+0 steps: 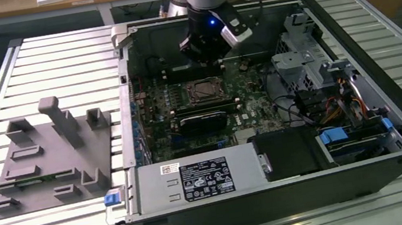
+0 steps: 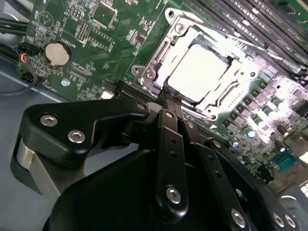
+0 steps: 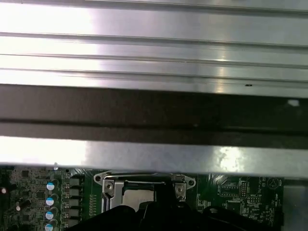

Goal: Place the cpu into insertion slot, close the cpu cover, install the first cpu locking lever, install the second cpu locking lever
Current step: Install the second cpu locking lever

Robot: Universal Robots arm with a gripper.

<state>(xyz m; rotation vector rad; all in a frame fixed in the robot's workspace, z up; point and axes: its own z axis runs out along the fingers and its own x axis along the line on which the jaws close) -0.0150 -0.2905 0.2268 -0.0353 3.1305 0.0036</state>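
Note:
The cpu (image 2: 199, 72) lies flat in the insertion slot (image 1: 202, 90) on the green motherboard, its pale top glaring under the light. The cpu cover (image 2: 226, 98) rests down around it as a metal frame with a window. My gripper (image 2: 171, 96) is shut with nothing between its thin black fingers (image 2: 167, 125), and its tip hovers at the socket's edge. In the exterior view the gripper (image 1: 205, 58) hangs inside the open computer case, just behind the socket. The first wrist view shows the socket frame (image 3: 139, 188) below the case wall.
A long black card (image 1: 203, 118) sits just in front of the socket. A labelled power supply (image 1: 199, 179) fills the case's front, with drive bays and cables (image 1: 314, 71) on the exterior view's right. A grey fixture (image 1: 51, 152) stands on the slatted table. Memory slots (image 2: 260, 24) run beside the socket.

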